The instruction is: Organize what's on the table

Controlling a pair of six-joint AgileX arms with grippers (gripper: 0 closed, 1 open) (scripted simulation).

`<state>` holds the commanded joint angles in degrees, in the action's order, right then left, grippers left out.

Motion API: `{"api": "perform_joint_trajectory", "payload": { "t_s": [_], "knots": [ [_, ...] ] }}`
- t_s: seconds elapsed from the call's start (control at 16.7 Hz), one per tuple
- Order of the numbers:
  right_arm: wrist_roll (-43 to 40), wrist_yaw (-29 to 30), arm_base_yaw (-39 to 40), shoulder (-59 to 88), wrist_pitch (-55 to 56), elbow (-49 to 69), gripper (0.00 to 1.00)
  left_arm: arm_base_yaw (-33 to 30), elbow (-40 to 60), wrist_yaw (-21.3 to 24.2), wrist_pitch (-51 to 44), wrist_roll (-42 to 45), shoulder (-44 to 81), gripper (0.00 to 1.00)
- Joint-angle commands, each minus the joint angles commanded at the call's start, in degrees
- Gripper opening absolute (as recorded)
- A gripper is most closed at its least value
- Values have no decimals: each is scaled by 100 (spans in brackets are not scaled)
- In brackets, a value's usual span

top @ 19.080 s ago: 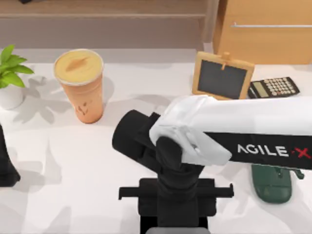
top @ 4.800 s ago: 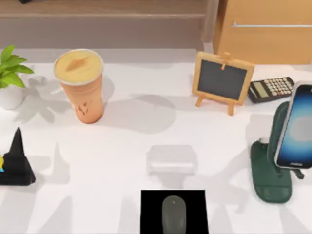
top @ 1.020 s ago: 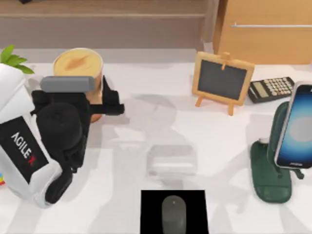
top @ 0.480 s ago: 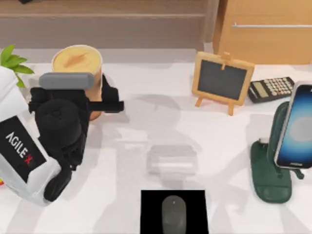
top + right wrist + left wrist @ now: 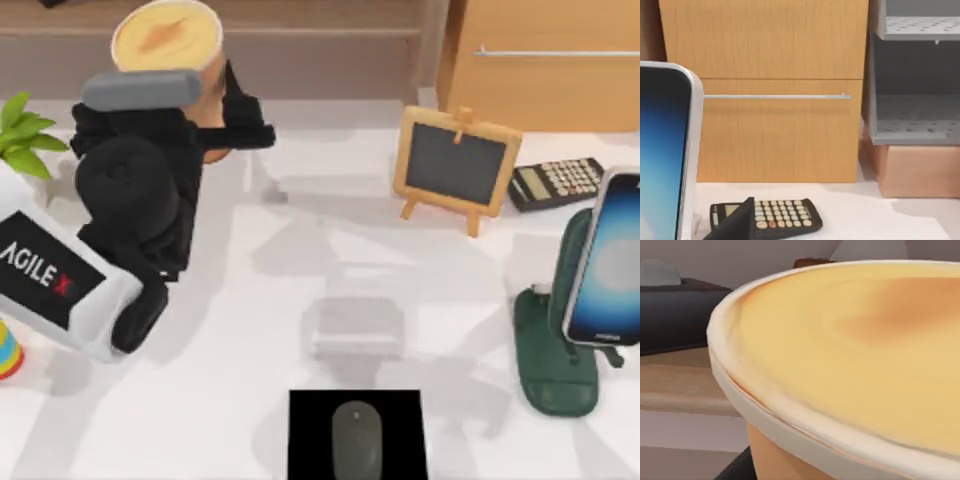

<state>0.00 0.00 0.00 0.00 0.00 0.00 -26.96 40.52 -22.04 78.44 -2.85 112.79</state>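
Up went the cup [image 5: 167,35], lifted off the table [image 5: 300,260] toward its far left edge, brimful of tan drink. Left gripper [image 5: 215,125] was clamped on its sides. Right gripper I couldn't judge. Phone [image 5: 605,262] sat in its stand [image 5: 553,370].

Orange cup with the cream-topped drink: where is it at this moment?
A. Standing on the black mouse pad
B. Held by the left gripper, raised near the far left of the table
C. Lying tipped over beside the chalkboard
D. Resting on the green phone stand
B: in the top view the orange cup sits in the left gripper, raised near the far-left part of the table; its cream top shows close up in the left wrist view.
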Motion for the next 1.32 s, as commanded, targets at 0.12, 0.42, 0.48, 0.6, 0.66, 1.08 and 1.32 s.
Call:
{"api": "perform_joint_trajectory", "payload": {
  "t_s": [0.12, 0.42, 0.48, 0.6, 0.66, 1.08, 1.32],
  "knots": [
    [0, 0, 0, 0, 0, 0, 100, -54, 501, 78, -287, -24, -126, 0],
    [0, 0, 0, 0, 0, 0, 100, -87, 1842, 304, -1442, -55, -187, 0],
    [0, 0, 0, 0, 0, 0, 100, -60, 2100, 343, -1731, -52, -160, 0],
    [0, 0, 0, 0, 0, 0, 100, 31, 2595, 409, -2339, -36, -83, 0],
    [0, 0, 0, 0, 0, 0, 100, 93, 2829, 435, -2651, -22, -37, 0],
    [0, 0, 0, 0, 0, 0, 100, 617, 4126, 520, -4629, 110, 204, 0],
    [0, 0, 0, 0, 0, 0, 100, 752, 4401, 538, -5212, 155, 308, 0]
  ]
}}
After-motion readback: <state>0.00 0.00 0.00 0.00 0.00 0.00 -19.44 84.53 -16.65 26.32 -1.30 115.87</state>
